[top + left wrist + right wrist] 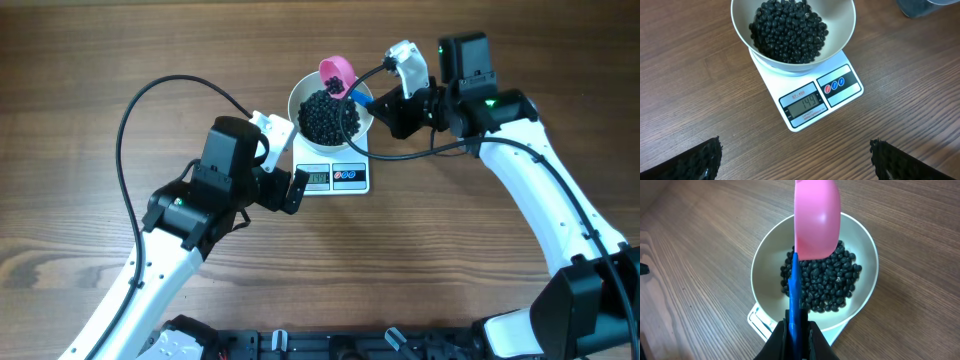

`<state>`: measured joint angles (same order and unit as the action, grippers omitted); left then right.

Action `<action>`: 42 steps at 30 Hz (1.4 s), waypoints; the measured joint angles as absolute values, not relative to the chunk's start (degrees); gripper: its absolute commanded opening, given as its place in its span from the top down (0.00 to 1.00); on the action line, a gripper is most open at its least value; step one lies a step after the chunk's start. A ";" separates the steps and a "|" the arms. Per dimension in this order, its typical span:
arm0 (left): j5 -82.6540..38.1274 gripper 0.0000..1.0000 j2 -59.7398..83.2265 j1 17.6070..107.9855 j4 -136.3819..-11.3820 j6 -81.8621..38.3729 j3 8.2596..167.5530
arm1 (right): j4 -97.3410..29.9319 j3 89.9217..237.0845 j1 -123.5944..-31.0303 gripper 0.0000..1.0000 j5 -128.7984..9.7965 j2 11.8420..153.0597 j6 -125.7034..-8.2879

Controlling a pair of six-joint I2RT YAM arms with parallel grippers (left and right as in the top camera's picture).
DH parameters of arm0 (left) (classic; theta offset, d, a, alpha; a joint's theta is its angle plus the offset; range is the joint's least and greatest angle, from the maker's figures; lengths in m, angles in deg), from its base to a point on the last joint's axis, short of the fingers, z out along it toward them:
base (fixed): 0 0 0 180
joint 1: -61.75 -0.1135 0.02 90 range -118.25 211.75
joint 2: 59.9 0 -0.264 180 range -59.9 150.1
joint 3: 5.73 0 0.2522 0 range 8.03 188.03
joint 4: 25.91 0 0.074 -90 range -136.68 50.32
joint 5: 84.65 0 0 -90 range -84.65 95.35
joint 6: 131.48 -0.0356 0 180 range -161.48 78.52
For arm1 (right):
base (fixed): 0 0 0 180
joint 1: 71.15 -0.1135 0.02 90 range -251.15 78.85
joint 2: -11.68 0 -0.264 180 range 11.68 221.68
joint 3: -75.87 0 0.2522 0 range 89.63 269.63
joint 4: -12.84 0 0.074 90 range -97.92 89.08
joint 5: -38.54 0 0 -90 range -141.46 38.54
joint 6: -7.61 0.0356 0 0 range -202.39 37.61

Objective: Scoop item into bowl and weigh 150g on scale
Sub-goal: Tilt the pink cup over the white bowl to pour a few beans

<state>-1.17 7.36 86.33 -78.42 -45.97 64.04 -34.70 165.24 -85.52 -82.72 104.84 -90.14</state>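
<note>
Pink scoop [817, 220] — handle clamped in right pincer [797, 340] | left pincer [797, 160] agape, empty | scale [805, 102] half-hidden under bowl [846, 32]

You are seeing pellets [328, 115] lying in the bowl [295, 101] sitting on the scale [335, 178], scoop [335, 72] hanging at the bowl's twelve o'clock.

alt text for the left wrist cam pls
A white bowl heaped with small black beads sits on a white digital kitchen scale whose display reads 149, on a wooden table. The left gripper, jaws wide open, shows at the bottom corners.
</note>
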 measured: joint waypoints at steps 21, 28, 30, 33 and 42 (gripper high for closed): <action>-1.17 0.00 7.36 86.33 -78.42 -45.97 64.04 | -34.98 165.24 -85.54 0.96 -78.90 104.87 -87.91; -1.17 0.00 7.36 86.30 -78.42 -45.97 64.04 | -35.01 165.24 -85.48 0.96 -78.31 104.87 -86.73; -1.17 0.00 7.34 86.33 -78.42 -45.97 64.04 | -34.98 165.24 -85.48 0.96 -78.16 104.87 -86.23; -1.17 0.00 7.36 86.30 -78.42 -45.97 64.04 | -34.96 165.24 -85.48 0.96 -78.18 104.87 -85.55; -1.17 0.00 7.34 86.33 -78.42 -45.97 64.04 | -34.98 165.24 -85.48 0.96 -81.13 104.87 -84.44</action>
<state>-1.17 7.34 86.33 -78.42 -45.97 64.04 -34.98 165.24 -85.48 -81.13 104.87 -84.44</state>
